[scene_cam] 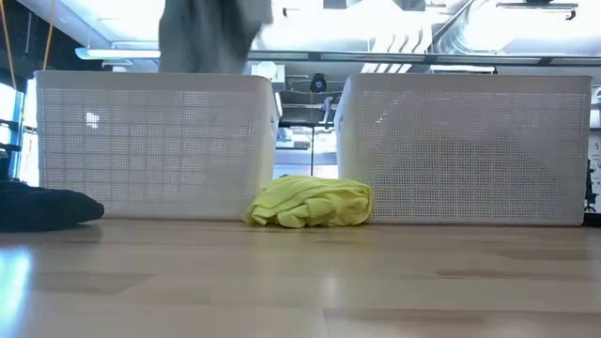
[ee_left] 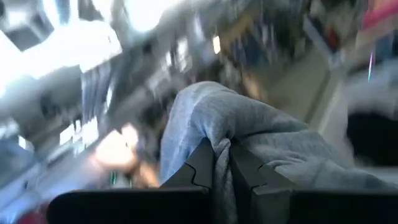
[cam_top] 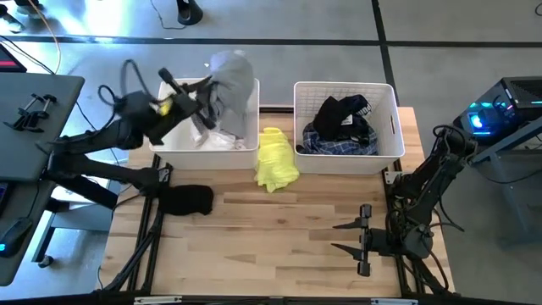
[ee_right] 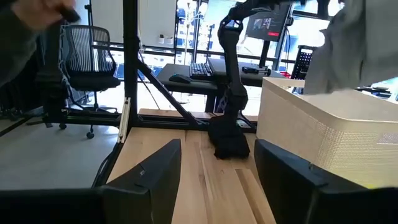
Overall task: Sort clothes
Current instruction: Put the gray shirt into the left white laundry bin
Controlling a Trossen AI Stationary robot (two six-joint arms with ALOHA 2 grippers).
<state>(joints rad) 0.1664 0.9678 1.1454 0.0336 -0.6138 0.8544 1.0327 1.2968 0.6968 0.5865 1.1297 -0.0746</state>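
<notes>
Hanging from the left hand (cam_top: 206,103), a grey garment (cam_top: 233,85) drooped over the left white bin (cam_top: 251,135), its folds spilling above the bin's far rim and right wall. The left wrist view showed the hand's two dark fingers (ee_left: 202,168) pressed tight together with a ridge of grey cloth pinched between them. In the low view the same garment appeared as a grey shape above the left bin's top edge, clear of the surface (cam_top: 279,246).

Some pale fabric (cam_top: 222,141) lay in the bottom of the left bin (too blurred to say what kind). The right white bin (cam_top: 391,127) held a blue plaid garment (cam_top: 339,144) with black clothing (cam_top: 339,114) heaped on top of it.

A yellow garment (cam_top: 275,158) lay crumpled on the surface between the two bins, reaching forward of their front walls and just beside the left bin's corner. A black garment (cam_top: 188,200) sat on the surface near its left edge, in front of the left bin and well apart from the yellow one.

The right hand (cam_top: 362,237) waited low over the surface near the front right corner, its fingers about half open and holding nothing, pointing across toward the left side.
</notes>
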